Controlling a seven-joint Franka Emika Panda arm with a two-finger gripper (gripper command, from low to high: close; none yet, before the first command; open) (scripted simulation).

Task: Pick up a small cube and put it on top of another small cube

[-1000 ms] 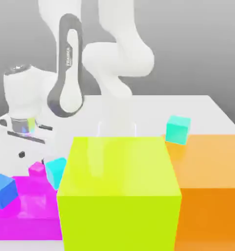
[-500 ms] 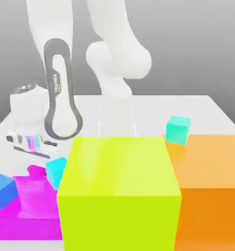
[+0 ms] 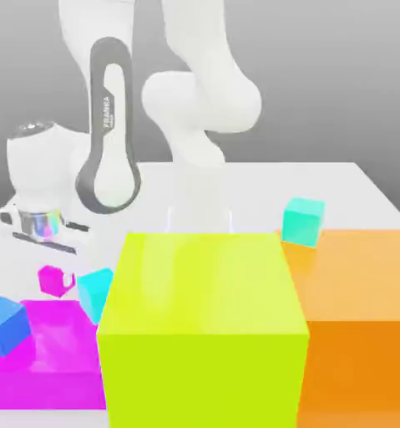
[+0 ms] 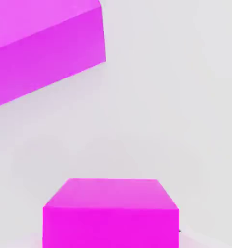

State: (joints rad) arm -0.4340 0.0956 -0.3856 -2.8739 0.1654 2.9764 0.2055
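The small cube (image 3: 52, 278), tiny and magenta-pink, hangs just below the hand at the exterior view's left, a little off the white table (image 3: 261, 180). My gripper (image 3: 49, 267) is shut on it. The hand view has the same small cube (image 4: 110, 213) close up between the jaws, with the corner of the big magenta block (image 4: 40, 48) beyond it. A small cyan cube (image 3: 93, 293) sits tilted on the big magenta block (image 3: 44, 355), just to the right of the held cube.
A blue cube (image 3: 4, 324) rests on the big magenta block. A large yellow-green block (image 3: 203, 330) fills the front middle and an orange block (image 3: 357, 318) stands on its right. A second cyan cube (image 3: 303, 220) sits on the orange block.
The gripper came down over the small cube and shut on it. The hand then rose and shifted left, and the cube went up with it from beside the big magenta block.
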